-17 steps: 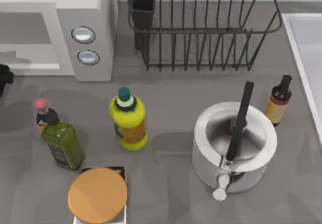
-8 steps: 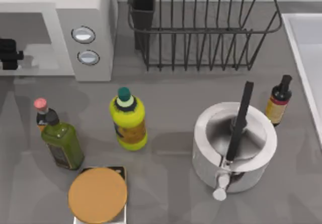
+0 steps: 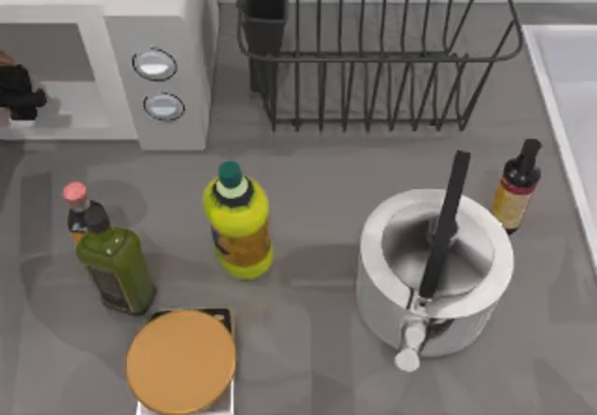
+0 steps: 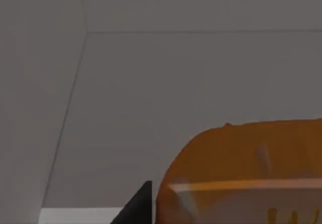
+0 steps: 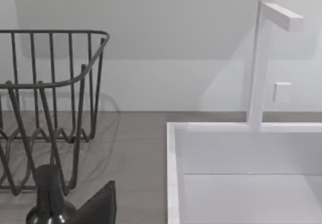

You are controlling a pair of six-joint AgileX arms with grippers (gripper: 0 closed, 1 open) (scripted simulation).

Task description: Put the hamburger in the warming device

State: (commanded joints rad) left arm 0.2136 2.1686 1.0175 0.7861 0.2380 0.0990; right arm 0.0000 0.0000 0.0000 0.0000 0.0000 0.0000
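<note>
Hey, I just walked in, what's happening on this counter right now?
The left gripper is at the open front of the microwave, at the top view's far left, carrying the hamburger toward the cavity. The left wrist view shows the orange bun close up against the grey inner walls. The right arm is parked near the sink. The steel pot and the bottles sit untouched.

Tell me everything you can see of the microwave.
The microwave is a big boxy white-grey unit at the table's back left. Two round silver knobs, one above the other, sit on its side panel. Its cavity is open toward the front, plain grey inside. The left gripper reaches in with the hamburger.
</note>
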